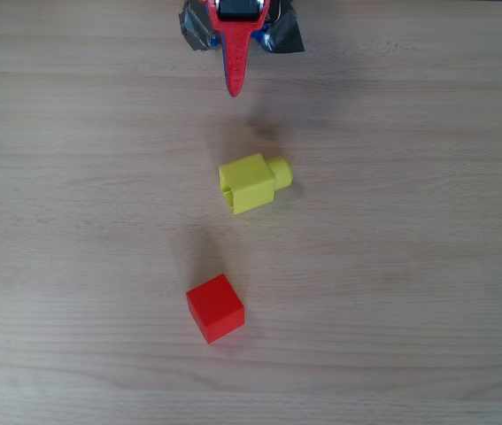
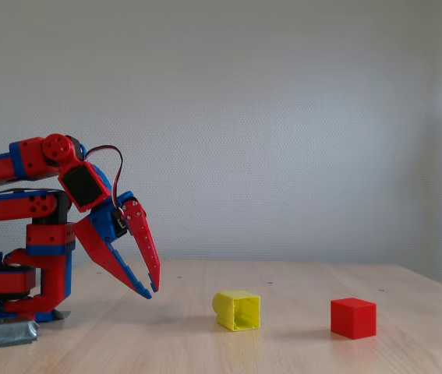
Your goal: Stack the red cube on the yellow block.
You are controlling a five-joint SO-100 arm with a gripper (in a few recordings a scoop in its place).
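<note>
Plainly counting one red cube (image 1: 215,308), one yellow block (image 1: 248,183) and one pincer (image 1: 234,87), all over a pale wooden surface (image 1: 410,266). Lying on its side, the yellow block, near the middle of the surface in the overhead view, round stud pointing toward the right of that picture, hollow end (image 2: 244,312) facing the camera in the fixed view. Sitting flat and slightly turned, the red cube (image 2: 353,318), below the block in the overhead view and to its right in the fixed view, apart from it with bare wood between. Hanging above the surface at the top edge of the overhead view and at the left of the fixed view, the pincer (image 2: 150,291), empty and touching nothing, fingers spread apart higher up and drawing near each other at the tips. Lying straight between pincer and cube, the yellow block, standing in the line of reach. Holding the arm's base down, grey tape (image 2: 2,333), with a pale wall (image 2: 283,117) behind.
</note>
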